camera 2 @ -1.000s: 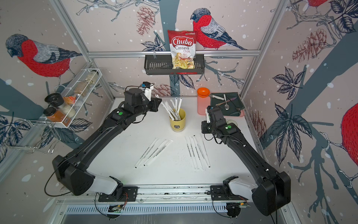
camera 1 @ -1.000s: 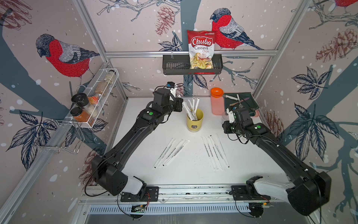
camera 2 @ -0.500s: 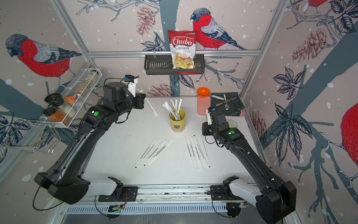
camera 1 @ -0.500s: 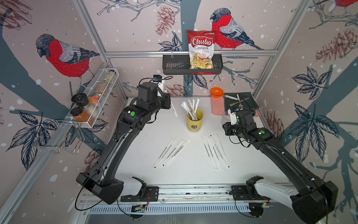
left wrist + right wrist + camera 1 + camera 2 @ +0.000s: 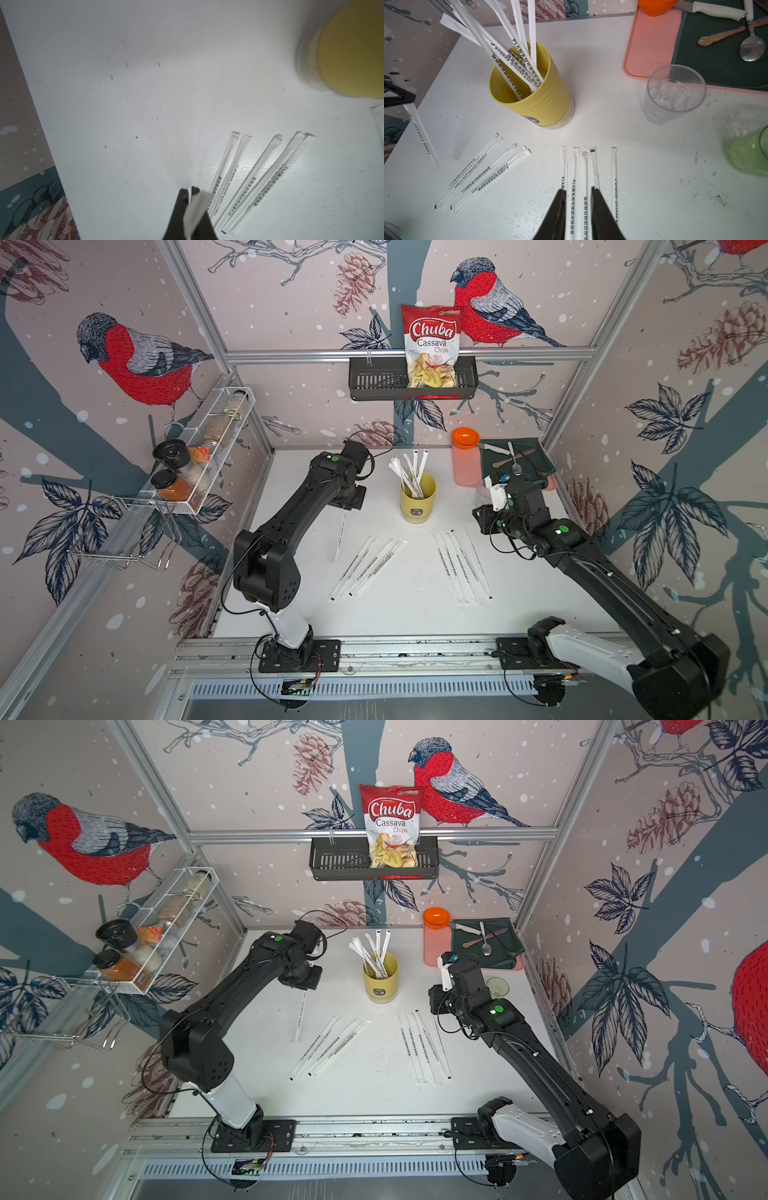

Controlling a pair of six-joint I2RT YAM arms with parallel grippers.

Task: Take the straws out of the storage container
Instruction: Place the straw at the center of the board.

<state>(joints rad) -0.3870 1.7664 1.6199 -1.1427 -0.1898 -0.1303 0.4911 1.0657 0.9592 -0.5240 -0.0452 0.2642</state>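
Leaves roughly half a dozen straws (image 5: 521,53) leaning in the storage container (image 5: 417,497), upright toward the back middle of the table (image 5: 415,622), tops fanned above the rim. Counts one fewer there than a second ago. Worked among the wrappers at the cup then, lifted one clear toward the back left half a second later, and now hangs over open table to the left of the cup. Sits just beside the far ends of the left-hand row (image 5: 365,568) of laid-out wrappers. Means one more removal all but done, short only of the lay-down. Puts the task, judging by what remains, past halfway, with several more trips to make. Pinches the held straw (image 5: 340,537) by its top end in the left gripper (image 5: 189,190), jaws drawn almost together on the thin paper. Lets the wrapper dangle near upright, lower tip close to the table; touching or not, cannot tell. Finds a second row (image 5: 461,568) of five lying in front and to the right of the cup, well apart from the first. Keeps the right gripper (image 5: 578,193) over that row, drawn slightly back from the cup, jaws parted narrowly. Grips nothing there, with only wrappers on the table showing through the gap. Leaves the clear glass (image 5: 675,93) untouched off to the right.
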